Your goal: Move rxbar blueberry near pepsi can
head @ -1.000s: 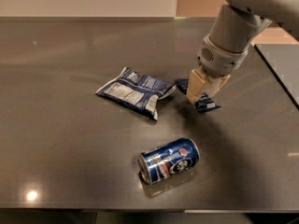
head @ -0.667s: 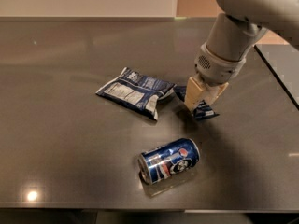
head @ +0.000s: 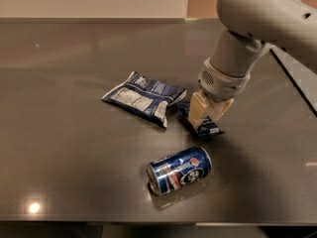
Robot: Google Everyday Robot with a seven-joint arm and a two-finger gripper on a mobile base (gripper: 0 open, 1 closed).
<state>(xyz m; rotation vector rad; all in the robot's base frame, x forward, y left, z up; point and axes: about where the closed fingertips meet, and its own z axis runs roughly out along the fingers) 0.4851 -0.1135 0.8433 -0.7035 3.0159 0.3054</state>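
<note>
Dark table (head: 64, 172), one pepsi can (head: 179, 170), one chip bag (head: 141, 97), one rxbar blueberry (head: 209, 129) — hand (head: 207, 118) pinching it

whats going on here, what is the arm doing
The robot arm's tool is down at the dark table, gripping the rxbar blueberry right beside the chip bag. The pepsi can lies on its side nearer the camera, apart from the bar.
</note>
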